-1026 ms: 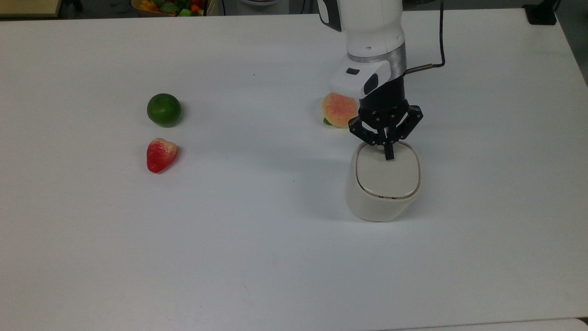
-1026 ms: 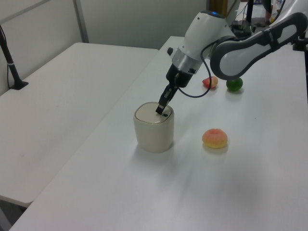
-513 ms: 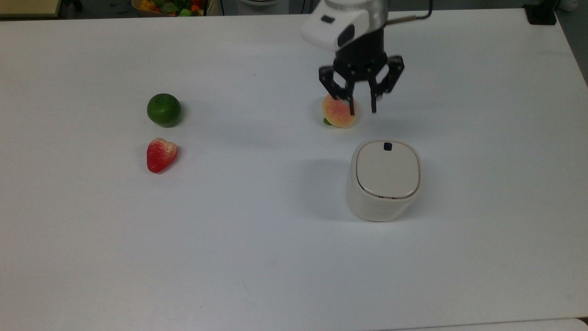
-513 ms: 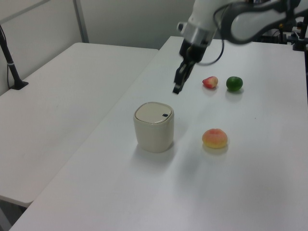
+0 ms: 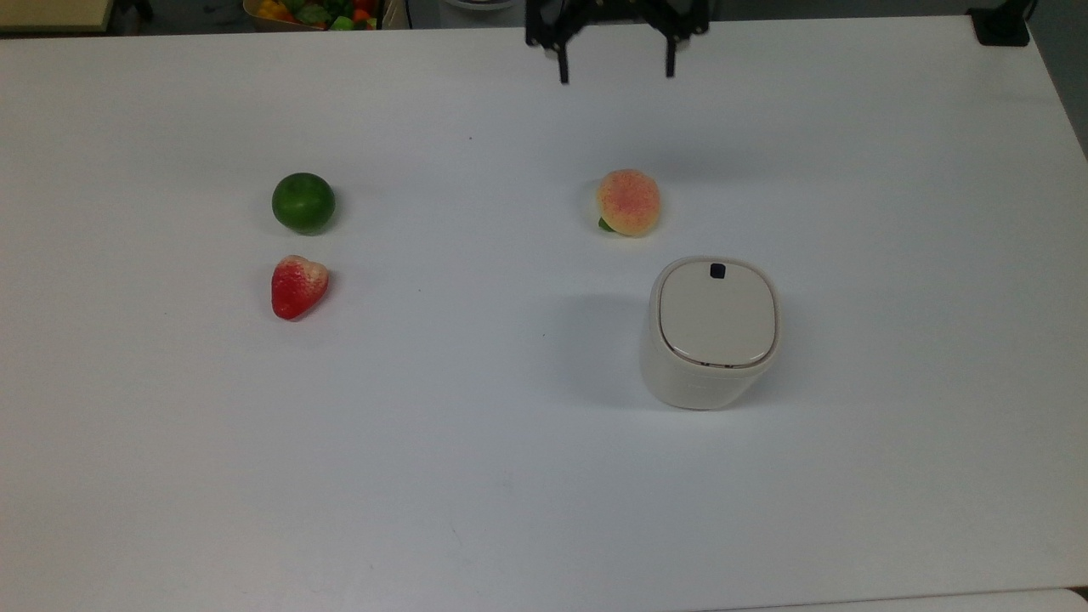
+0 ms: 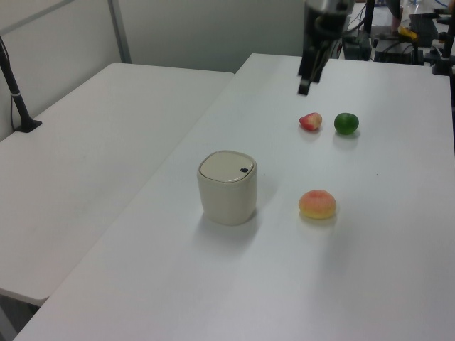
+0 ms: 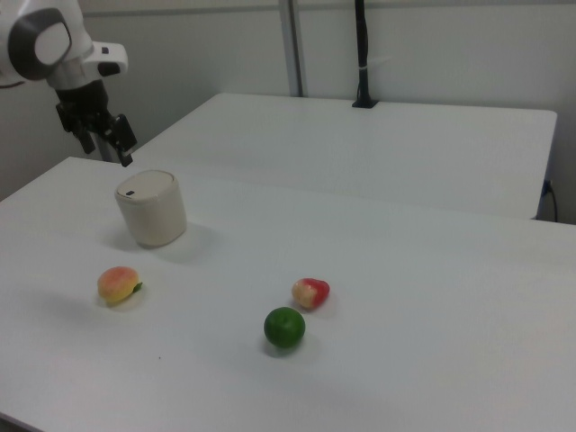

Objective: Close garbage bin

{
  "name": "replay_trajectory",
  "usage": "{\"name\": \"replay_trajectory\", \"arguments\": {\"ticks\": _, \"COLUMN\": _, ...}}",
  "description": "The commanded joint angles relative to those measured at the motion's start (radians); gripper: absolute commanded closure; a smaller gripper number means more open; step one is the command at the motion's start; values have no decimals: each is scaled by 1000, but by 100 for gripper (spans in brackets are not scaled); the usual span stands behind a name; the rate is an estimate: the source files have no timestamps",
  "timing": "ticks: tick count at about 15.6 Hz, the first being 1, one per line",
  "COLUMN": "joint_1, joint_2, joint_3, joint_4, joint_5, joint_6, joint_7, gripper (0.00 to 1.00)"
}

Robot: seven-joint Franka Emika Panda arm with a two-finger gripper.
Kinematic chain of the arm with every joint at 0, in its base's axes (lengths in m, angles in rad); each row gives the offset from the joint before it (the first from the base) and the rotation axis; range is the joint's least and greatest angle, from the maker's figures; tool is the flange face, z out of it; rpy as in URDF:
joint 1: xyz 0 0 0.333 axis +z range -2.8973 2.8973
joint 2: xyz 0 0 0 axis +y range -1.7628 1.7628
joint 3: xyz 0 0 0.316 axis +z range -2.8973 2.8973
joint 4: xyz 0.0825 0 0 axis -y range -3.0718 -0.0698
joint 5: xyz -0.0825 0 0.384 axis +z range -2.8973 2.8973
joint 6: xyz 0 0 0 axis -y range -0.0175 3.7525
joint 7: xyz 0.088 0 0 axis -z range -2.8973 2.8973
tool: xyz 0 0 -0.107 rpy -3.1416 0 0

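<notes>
Top view: the garbage bin point(image 5: 712, 333) stands upright on the white bench point(image 5: 476, 476), toward the top view's right, its flat lid down flush with the rim and a small black square mark near the lid's far edge. A peach point(image 5: 628, 202) lies near it, apart, toward the far side. A lime point(image 5: 303, 203) and a strawberry point(image 5: 297, 286) sit close together well off to the top view's left. The end effector point(image 5: 615, 70) hangs at the far edge of the bench, well apart from the bin, its fingers spread wide with nothing between them.
</notes>
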Motion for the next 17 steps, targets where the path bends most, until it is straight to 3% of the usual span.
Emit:
{"name": "replay_trajectory", "arguments": {"ticks": 1, "joint_1": 6, "joint_2": -90, "joint_3": -60, "joint_4": -27, "joint_5": 22, "joint_6": -131, "joint_7": -20, "gripper": 0}}
{"name": "replay_trajectory", "arguments": {"ticks": 6, "joint_1": 14, "joint_2": -116, "joint_3": -177, "joint_4": -27, "joint_5": 20, "joint_6": -213, "joint_7": -37, "gripper": 0}}
{"name": "replay_trajectory", "arguments": {"ticks": 9, "joint_1": 14, "joint_2": -119, "joint_3": -220, "joint_4": -15, "joint_5": 22, "joint_6": -203, "joint_7": -147, "gripper": 0}}
{"name": "replay_trajectory", "arguments": {"ticks": 12, "joint_1": 6, "joint_2": -109, "joint_3": -226, "joint_4": -15, "joint_5": 22, "joint_6": -194, "joint_7": -268, "gripper": 0}}
{"name": "replay_trajectory", "arguments": {"ticks": 17, "joint_1": 5, "joint_2": -101, "joint_3": -225, "joint_4": -15, "joint_5": 5, "joint_6": -173, "joint_7": -282, "gripper": 0}}
